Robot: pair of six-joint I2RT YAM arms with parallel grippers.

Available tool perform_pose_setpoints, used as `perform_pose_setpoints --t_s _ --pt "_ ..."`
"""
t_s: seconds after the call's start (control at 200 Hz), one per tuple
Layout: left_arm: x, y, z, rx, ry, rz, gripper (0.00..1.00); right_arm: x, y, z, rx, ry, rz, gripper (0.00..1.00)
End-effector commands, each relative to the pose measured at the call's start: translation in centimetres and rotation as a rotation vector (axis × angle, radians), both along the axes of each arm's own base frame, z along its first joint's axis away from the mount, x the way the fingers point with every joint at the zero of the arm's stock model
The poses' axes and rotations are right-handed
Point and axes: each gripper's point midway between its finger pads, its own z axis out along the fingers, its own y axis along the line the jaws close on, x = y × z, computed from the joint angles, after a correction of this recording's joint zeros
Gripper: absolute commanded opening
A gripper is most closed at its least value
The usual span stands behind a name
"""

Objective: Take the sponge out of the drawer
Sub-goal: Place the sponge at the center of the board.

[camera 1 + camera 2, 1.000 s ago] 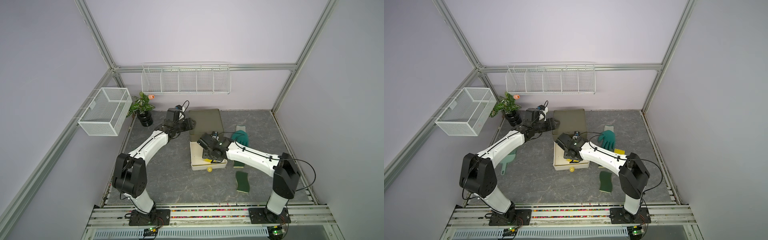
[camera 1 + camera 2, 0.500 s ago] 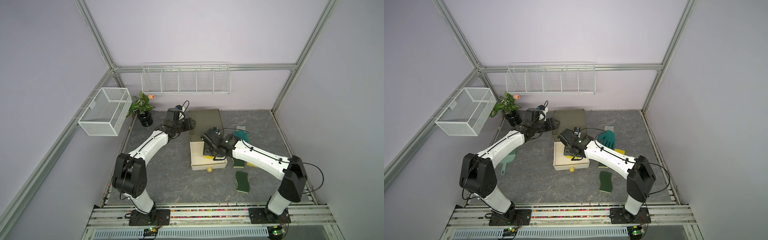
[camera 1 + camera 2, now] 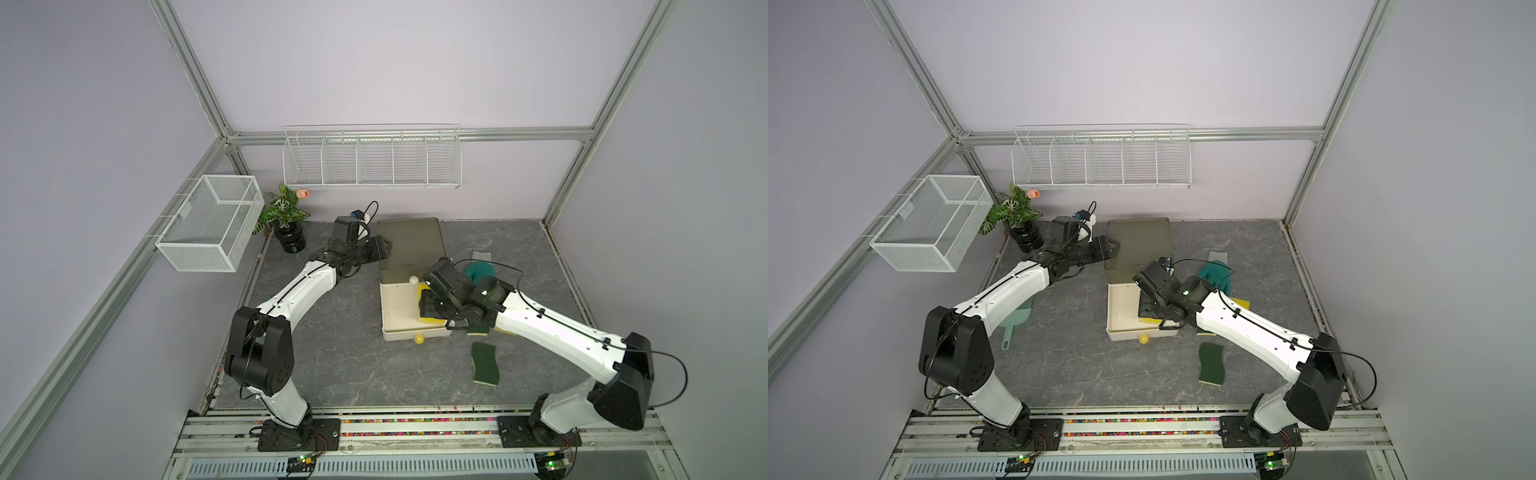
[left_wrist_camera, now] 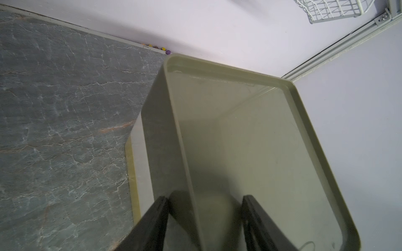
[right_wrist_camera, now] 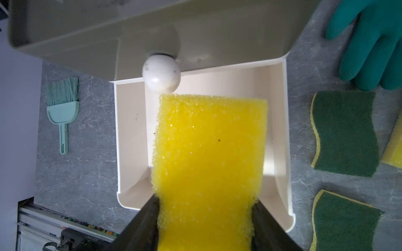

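The grey marbled desk (image 3: 332,365) carries everything. At its back stands an olive cabinet (image 3: 409,241), and from the cabinet's front a cream drawer (image 3: 397,307) is pulled well out.

The left pincer (image 4: 205,197) sits at the cabinet's left upper edge. One finger is beside the side wall and the other over the top, so the jaws stand apart astride that edge. Whether they actually pinch it is hard to judge from the wrist view.

The right pincer (image 5: 205,201) reaches over the open drawer and is clamped on the yellow sponge (image 5: 211,141), a finger pressed into each long side. The sponge hangs over the right half of the drawer, its free end pointing toward the cabinet. In both top views the arm covers most of it, with only yellow slivers showing.

A teal rubber glove (image 3: 480,270) lies on the desk to the right of the cabinet. A green scouring pad (image 3: 485,363) lies flat on the desk, right of the drawer's front corner and apart from it. A mint hand brush (image 5: 63,108) lies on the desk left of the drawer.

A white knob (image 5: 161,73) juts from the cabinet front just above the drawer, close to the sponge's free end. A yellow knob (image 3: 419,339) sits on the drawer's front.
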Motion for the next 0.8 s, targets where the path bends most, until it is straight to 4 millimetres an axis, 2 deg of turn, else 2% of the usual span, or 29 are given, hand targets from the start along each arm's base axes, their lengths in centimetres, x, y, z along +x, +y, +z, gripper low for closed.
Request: perform_pose_setpoints --t_s 0.0,0.2,0.375,0.58,0.695,0.71,0.795 --pt "-2.9 -1.0 -5.2 0.043 0.169 -0.083 0.58 -0.3 -1.3 0.8 0.010 -0.039 0.002 0.62" --pt "-2.9 -0.9 -5.0 0.043 0.165 -0.081 0.57 -1.4 -4.4 0.5 -0.035 -0.049 0.016 0.62" --pt "-2.9 -1.0 -5.0 0.043 0.167 -0.084 0.58 -2.2 -8.6 -0.2 -0.079 -0.030 -0.005 0.62" --pt "-2.8 -1.0 -4.9 0.040 0.163 -0.082 0.58 -4.2 -13.7 -3.0 -0.145 0.018 -0.056 0.62" --pt "-2.8 -1.1 -5.1 0.037 0.166 -0.082 0.57 -5.2 -15.6 -4.5 -0.146 0.038 -0.095 0.62" --pt "-2.8 -1.1 -5.2 0.036 0.168 -0.082 0.57 -5.7 -16.0 -5.4 -0.160 0.057 -0.098 0.62" --pt "-2.8 -1.1 -5.2 0.032 0.170 -0.084 0.58 -6.4 -17.2 -6.8 -0.168 0.086 -0.129 0.62"
